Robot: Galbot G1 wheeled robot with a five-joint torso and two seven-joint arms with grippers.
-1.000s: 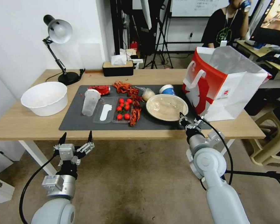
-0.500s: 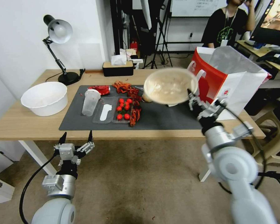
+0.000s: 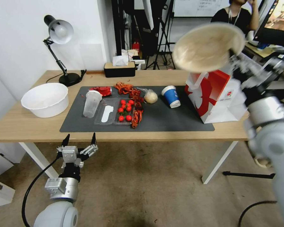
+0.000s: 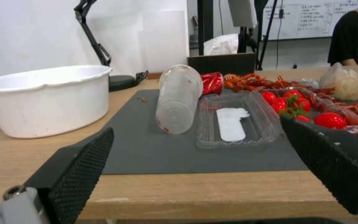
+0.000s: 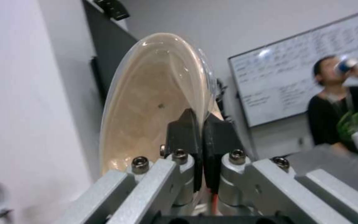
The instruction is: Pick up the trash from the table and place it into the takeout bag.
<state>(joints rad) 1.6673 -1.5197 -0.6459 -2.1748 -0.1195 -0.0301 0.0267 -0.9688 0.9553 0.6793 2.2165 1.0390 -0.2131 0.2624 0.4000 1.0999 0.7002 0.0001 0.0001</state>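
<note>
Above the takeout bag, at the right end of the table, the right gripper holds the shallow beige bowl high in the air, tipped so its hollow faces the head camera. In the right wrist view its two dark fingers are clamped together on the bowl's rim, one on each face of the thin edge. The bag stands upright on the tabletop with its near corner on the dark grey mat, red side toward the mat and white strap handle showing.

On the mat, the blue paper cup lies on its side just beside the bag, and the clear wrap with its beige lump lies near the cup. Farther left sit the clear tray of red tomatoes, the clear plastic cup lying on its side, and the crushed red can behind that cup. A large white basin rests on the bare wood at the left end.

The left gripper hangs in front of the table's front edge, its fingers spread apart and holding nothing.
</note>
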